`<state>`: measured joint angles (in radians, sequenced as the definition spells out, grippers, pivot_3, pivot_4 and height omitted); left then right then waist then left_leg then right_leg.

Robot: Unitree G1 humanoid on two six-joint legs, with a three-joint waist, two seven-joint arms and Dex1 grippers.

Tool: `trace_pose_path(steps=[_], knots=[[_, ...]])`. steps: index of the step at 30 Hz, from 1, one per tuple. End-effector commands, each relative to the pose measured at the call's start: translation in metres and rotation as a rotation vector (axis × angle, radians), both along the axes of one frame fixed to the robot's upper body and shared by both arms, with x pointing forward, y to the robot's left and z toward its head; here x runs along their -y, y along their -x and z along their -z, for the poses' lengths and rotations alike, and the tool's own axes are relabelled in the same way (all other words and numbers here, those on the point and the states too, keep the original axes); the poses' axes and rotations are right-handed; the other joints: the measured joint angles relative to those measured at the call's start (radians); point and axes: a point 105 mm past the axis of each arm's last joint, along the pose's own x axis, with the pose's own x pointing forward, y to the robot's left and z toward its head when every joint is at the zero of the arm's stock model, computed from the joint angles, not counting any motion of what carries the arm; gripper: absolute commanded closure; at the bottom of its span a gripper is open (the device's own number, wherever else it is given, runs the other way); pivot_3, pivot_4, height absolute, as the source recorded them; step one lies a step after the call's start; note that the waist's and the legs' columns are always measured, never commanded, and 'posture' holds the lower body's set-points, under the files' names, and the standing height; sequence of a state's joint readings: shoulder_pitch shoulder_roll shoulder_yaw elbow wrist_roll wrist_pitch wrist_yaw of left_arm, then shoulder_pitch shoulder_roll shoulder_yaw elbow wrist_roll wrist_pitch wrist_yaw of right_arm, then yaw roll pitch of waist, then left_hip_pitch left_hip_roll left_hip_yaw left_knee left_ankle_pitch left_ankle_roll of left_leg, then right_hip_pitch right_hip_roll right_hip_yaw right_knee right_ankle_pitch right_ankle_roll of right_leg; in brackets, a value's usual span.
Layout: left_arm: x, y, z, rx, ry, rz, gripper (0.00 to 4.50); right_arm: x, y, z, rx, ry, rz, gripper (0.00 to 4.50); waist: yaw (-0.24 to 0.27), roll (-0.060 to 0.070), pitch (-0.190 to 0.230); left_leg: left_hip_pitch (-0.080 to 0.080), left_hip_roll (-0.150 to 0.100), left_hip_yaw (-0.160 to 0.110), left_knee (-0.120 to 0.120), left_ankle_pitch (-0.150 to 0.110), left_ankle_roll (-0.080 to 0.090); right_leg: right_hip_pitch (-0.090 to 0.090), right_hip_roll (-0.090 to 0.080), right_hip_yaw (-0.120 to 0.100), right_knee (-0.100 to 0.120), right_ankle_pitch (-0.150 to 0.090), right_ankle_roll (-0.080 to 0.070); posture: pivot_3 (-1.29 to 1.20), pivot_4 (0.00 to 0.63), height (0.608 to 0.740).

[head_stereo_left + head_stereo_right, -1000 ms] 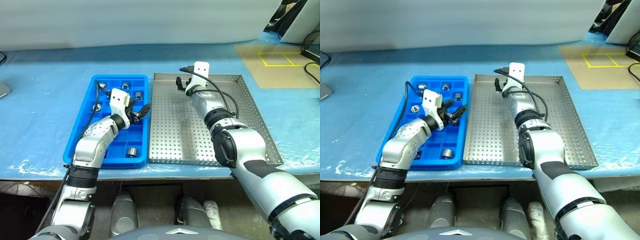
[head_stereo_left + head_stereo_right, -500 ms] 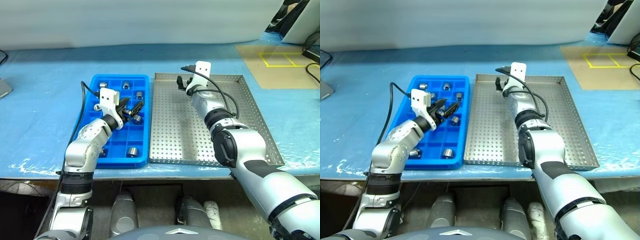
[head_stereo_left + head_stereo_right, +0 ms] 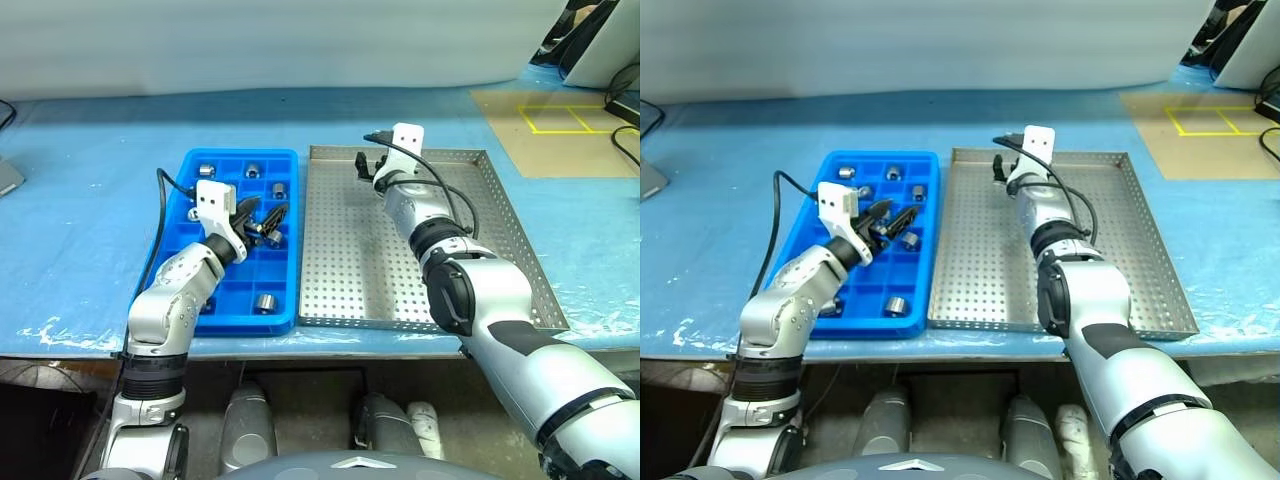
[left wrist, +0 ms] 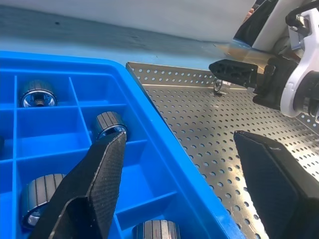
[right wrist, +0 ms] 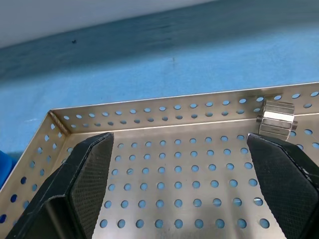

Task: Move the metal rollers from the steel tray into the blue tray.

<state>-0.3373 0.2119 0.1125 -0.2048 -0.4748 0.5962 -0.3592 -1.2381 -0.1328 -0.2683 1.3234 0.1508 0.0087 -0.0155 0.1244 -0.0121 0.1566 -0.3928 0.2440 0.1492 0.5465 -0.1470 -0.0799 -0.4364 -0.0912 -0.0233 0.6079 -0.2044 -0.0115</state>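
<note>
The blue tray (image 3: 190,262) lies left of the steel tray (image 3: 480,230), touching it side by side. Several metal rollers sit in the blue tray's compartments, among them one at the far end (image 3: 252,169) and one near the front (image 3: 265,303). My left gripper (image 3: 268,220) hovers open over the blue tray, its fingers (image 4: 99,169) with nothing between them. One metal roller (image 5: 275,119) stands against the steel tray's far wall. My right gripper (image 5: 179,139) is open just in front of that wall near the far left corner, with the roller beside one finger.
Both trays rest on a blue-covered table whose front edge (image 3: 330,345) runs just below them. A brown board with yellow tape marks (image 3: 560,125) lies at the far right. A grey object (image 3: 6,178) pokes in at the left edge.
My left gripper has drawn back a little to the left over the blue tray, still open. The right arm has stayed where it was.
</note>
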Motion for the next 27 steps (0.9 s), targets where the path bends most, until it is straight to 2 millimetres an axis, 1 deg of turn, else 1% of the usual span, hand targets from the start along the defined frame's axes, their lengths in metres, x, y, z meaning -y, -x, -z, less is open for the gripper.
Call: trace_pose_path(steps=[1, 4, 9, 12, 15, 16, 18, 21, 24, 25, 27], knots=[[0.002, 0.0, -0.014, 0.06, 0.012, -0.003, 0.84, 0.001, -0.005, -0.034, 0.086, -0.046, 0.022, 0.03, 0.0, 0.0, 0.0, 0.0, 0.0, 0.0, 0.0, 0.0, 0.0, 0.0, 0.0, 0.0, 0.0, 0.0, 0.0, 0.24, 0.15, 0.74], [0.002, -0.001, -0.016, 0.064, 0.019, -0.006, 0.84, 0.005, -0.006, -0.036, 0.094, -0.025, 0.035, 0.03, 0.001, 0.0, 0.0, -0.001, 0.0, 0.0, 0.0, 0.0, 0.0, -0.001, 0.0, 0.0, 0.0, 0.0, 0.0, 0.24, 0.15, 0.74], [0.001, -0.001, -0.012, 0.058, 0.017, -0.013, 0.84, 0.015, -0.005, -0.033, 0.072, -0.007, 0.07, 0.03, 0.002, 0.0, 0.0, -0.001, 0.0, 0.0, 0.0, 0.0, 0.0, -0.001, 0.0, 0.0, 0.0, 0.0, 0.0, 0.23, 0.15, 0.74], [0.003, -0.003, -0.011, 0.059, 0.022, -0.01, 0.84, 0.022, -0.006, -0.04, 0.098, -0.024, 0.091, 0.65, 0.002, 0.0, 0.0, -0.002, 0.0, 0.0, 0.0, 0.0, 0.0, -0.001, 0.0, 0.0, 0.0, 0.0, 0.0, 0.22, 0.15, 0.74], [0.006, -0.007, -0.013, 0.069, 0.028, 0.003, 0.84, 0.028, -0.006, -0.044, 0.101, 0.0, 0.115, 1.61, 0.001, 0.0, 0.0, -0.002, 0.0, 0.0, 0.0, 0.0, 0.0, -0.001, 0.0, 0.0, 0.0, 0.0, 0.0, 0.2, 0.15, 0.74], [0.008, -0.009, -0.015, 0.074, 0.031, 0.009, 0.84, 0.03, -0.006, -0.043, 0.091, 0.016, 0.121, 1.97, 0.001, 0.0, 0.0, -0.002, 0.0, 0.0, 0.0, 0.0, 0.0, -0.001, 0.0, 0.0, 0.0, 0.0, 0.0, 0.19, 0.15, 0.74], [0.011, -0.012, -0.017, 0.079, 0.034, 0.017, 0.84, 0.033, -0.006, -0.04, 0.077, 0.025, 0.127, 1.97, 0.001, 0.0, 0.0, -0.002, 0.0, 0.0, 0.001, 0.0, 0.0, -0.001, 0.0, 0.0, 0.0, 0.0, 0.0, 0.18, 0.15, 0.74], [0.016, -0.016, -0.018, 0.084, 0.037, 0.032, 0.84, 0.043, -0.005, -0.038, 0.074, 0.03, 0.156, 1.97, 0.0, 0.0, 0.0, -0.002, 0.0, 0.0, 0.001, 0.0, 0.0, -0.001, 0.0, 0.0, 0.0, 0.0, 0.0, 0.18, 0.15, 0.74], [0.019, -0.017, -0.016, 0.087, 0.037, 0.045, 0.84, 0.042, -0.006, -0.041, 0.084, 0.024, 0.142, 1.97, -0.001, 0.0, 0.0, -0.002, 0.0, 0.0, 0.001, 0.0, 0.0, -0.001, 0.0, 0.0, 0.0, 0.0, 0.0, 0.17, 0.15, 0.74], [0.019, -0.018, -0.016, 0.089, 0.038, 0.044, 0.84, 0.043, -0.005, -0.041, 0.088, 0.051, 0.144, 1.97, -0.001, 0.0, 0.0, -0.002, 0.0, 0.0, 0.001, 0.0, 0.0, -0.001, 0.0, 0.0, 0.0, 0.0, 0.0, 0.17, 0.15, 0.74], [0.019, -0.02, -0.016, 0.09, 0.042, 0.037, 0.84, 0.048, -0.005, -0.039, 0.08, 0.096, 0.157, 1.55, -0.002, 0.0, 0.0, -0.002, 0.0, 0.0, 0.001, 0.0, 0.0, -0.001, 0.0, 0.0, 0.0, 0.0, 0.0, 0.17, 0.15, 0.74]])
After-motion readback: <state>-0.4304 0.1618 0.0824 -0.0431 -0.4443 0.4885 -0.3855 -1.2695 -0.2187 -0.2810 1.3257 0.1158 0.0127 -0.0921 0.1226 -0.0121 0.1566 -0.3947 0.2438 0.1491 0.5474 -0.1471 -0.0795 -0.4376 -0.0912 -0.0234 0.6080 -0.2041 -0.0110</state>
